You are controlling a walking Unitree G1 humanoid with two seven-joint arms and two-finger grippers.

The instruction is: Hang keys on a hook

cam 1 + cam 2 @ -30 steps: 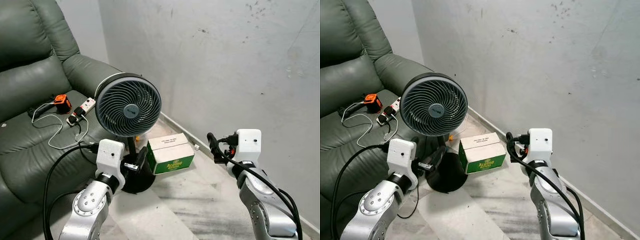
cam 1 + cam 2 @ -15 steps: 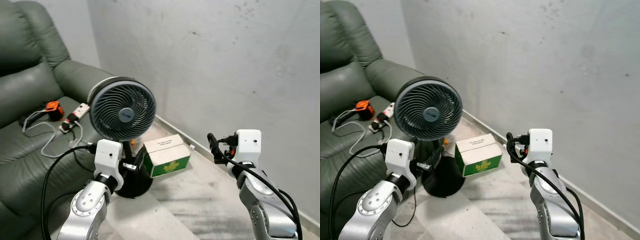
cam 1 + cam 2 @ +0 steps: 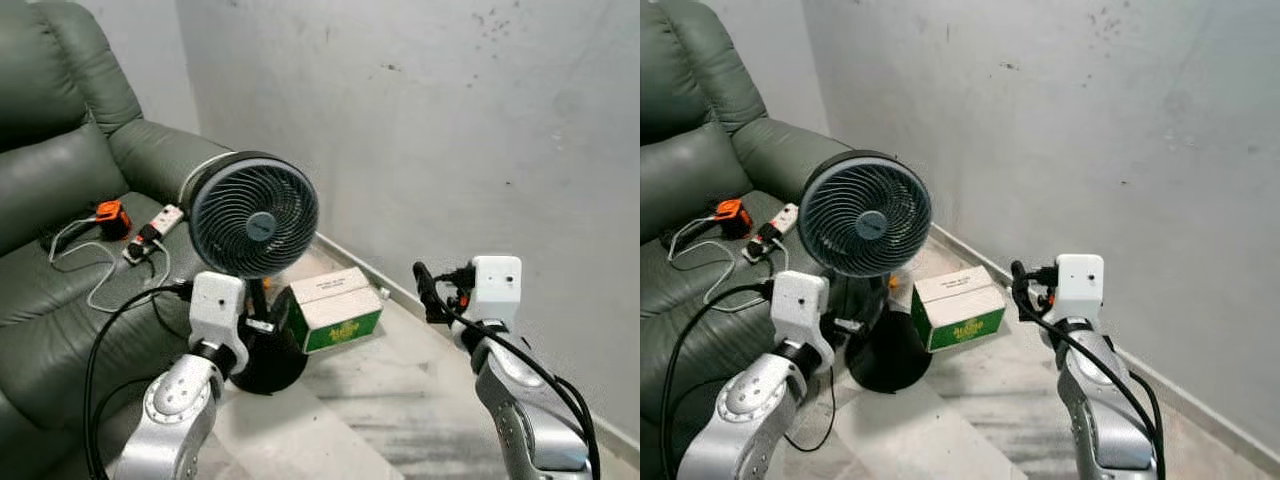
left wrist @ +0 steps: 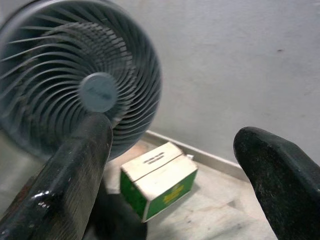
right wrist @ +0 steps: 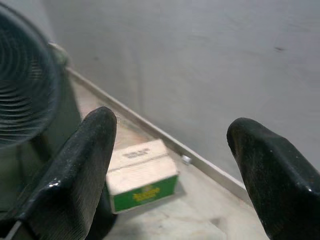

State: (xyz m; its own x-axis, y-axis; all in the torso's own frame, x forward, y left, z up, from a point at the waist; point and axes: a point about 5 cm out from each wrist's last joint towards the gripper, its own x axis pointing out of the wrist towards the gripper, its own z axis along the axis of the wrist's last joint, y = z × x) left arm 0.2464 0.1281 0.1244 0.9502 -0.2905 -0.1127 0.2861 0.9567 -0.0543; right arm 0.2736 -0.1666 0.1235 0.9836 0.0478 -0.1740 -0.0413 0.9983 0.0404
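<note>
Both my arms are raised in front of me, high over the floor. My left gripper (image 3: 264, 323) is open and empty, its fingers (image 4: 75, 165) pointing at the grey fan (image 3: 254, 215) and a green and white box (image 4: 159, 179). To the right, near the wall, my right gripper (image 3: 424, 292) is also open with nothing between its fingers (image 5: 80, 170).
The fan stands on a black round base (image 3: 268, 366) on the pale floor. The green and white box (image 3: 335, 310) lies beside it by the wall's skirting. A green leather sofa (image 3: 60, 200) at the left carries a power strip (image 3: 150, 228), white cables and an orange device (image 3: 108, 213).
The whole picture has shifted a little, so the camera has moved. Both arms keep the same raised pose with their grippers open.
</note>
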